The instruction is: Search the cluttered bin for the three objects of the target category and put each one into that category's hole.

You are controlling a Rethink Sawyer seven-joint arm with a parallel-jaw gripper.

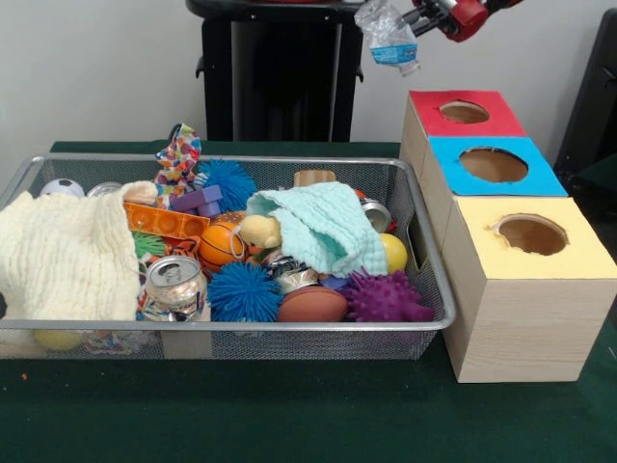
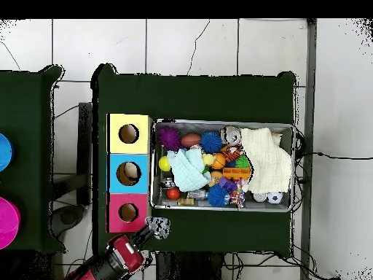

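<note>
My gripper point(image 1: 418, 19) is at the top right of the front view, shut on a crumpled clear plastic bottle point(image 1: 388, 37) with a blue label. It holds the bottle in the air behind and to the left of the red-topped box point(image 1: 439, 123). In the overhead view the gripper point(image 2: 145, 235) and the bottle point(image 2: 158, 227) are just beside the red box point(image 2: 115, 222), off its hole point(image 2: 128, 212). The wire mesh bin point(image 1: 231, 327) holds several toys, cans, balls and cloths. It also shows in the overhead view point(image 2: 222, 122).
A blue-topped box point(image 1: 453, 164) and a yellow-topped box point(image 1: 525, 299) stand in a row with the red one, right of the bin. In the bin lie a cream cloth point(image 1: 63, 256), a mint cloth point(image 1: 323, 227), a can point(image 1: 176, 283) and spiky balls point(image 1: 244, 291).
</note>
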